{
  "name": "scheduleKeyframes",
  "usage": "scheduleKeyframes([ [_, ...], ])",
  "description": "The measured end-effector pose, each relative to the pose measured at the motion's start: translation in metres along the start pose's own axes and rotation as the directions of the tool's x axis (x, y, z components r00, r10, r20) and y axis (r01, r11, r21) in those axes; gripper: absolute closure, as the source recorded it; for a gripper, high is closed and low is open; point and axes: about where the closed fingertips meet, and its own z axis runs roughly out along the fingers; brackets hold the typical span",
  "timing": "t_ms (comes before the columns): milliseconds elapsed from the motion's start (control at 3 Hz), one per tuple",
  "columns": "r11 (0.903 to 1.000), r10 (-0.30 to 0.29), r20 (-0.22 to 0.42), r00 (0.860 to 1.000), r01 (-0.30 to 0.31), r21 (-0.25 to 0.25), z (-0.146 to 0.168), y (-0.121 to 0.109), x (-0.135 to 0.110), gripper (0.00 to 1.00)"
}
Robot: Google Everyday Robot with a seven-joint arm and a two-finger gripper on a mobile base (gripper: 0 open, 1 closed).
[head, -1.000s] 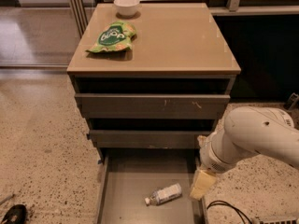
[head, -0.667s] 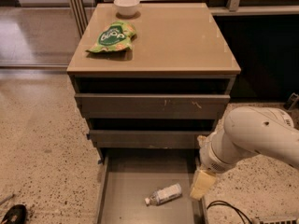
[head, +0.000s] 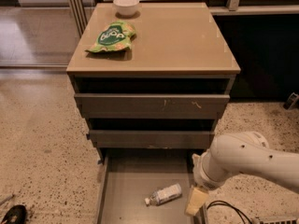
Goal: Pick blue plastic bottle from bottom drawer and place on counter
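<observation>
The blue plastic bottle (head: 163, 194) lies on its side on the floor of the open bottom drawer (head: 131, 181), cap pointing left. My gripper (head: 196, 200) hangs at the end of the white arm (head: 247, 160), over the drawer's right edge, just right of the bottle and apart from it. The tan counter (head: 177, 36) tops the grey cabinet above.
A green snack bag (head: 112, 36) and a white bowl (head: 126, 4) sit on the counter's back left. The two upper drawers (head: 152, 105) stand slightly out. Speckled floor surrounds the cabinet. A black cable (head: 224, 209) lies at the lower right.
</observation>
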Motion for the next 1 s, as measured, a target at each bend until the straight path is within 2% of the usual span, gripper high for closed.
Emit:
scheduleKeyframes([
  [333, 0.9995, 0.027, 0.000, 1.000, -0.027, -0.018, 0.045, 0.014, 0.017, 0.00],
  [667, 0.9956, 0.089, 0.034, 0.995, -0.087, -0.034, 0.085, 0.025, 0.031, 0.00],
  [1000, 0.9800, 0.183, 0.082, 0.980, -0.175, -0.094, 0.128, 0.038, 0.044, 0.00],
])
